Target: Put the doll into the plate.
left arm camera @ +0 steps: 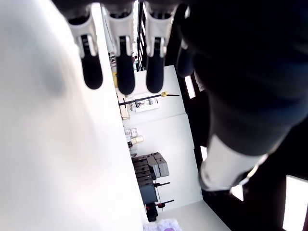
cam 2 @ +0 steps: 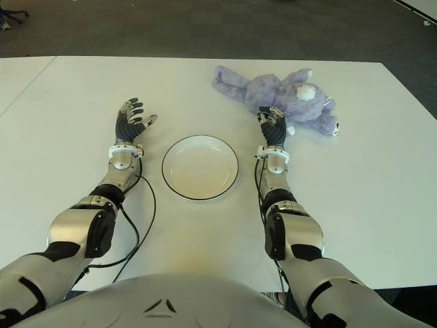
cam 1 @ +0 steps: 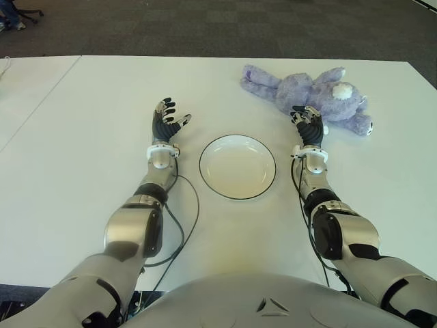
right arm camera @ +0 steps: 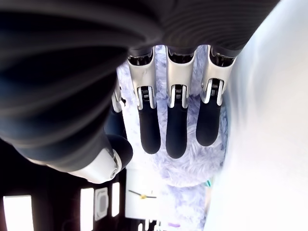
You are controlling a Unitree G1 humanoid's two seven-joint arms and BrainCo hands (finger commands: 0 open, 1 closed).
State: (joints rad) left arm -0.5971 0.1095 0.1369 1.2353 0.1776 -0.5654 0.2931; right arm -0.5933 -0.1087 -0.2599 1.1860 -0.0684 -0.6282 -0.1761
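Purple doll (cam 1: 307, 93) (unlabelled) beside plate (cam 1: 237, 166)

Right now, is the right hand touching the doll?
Cannot tell. In the left eye view the right hand overlaps the doll's near edge; the right wrist view shows fingers extended over the fur, with neither contact nor gap plain.
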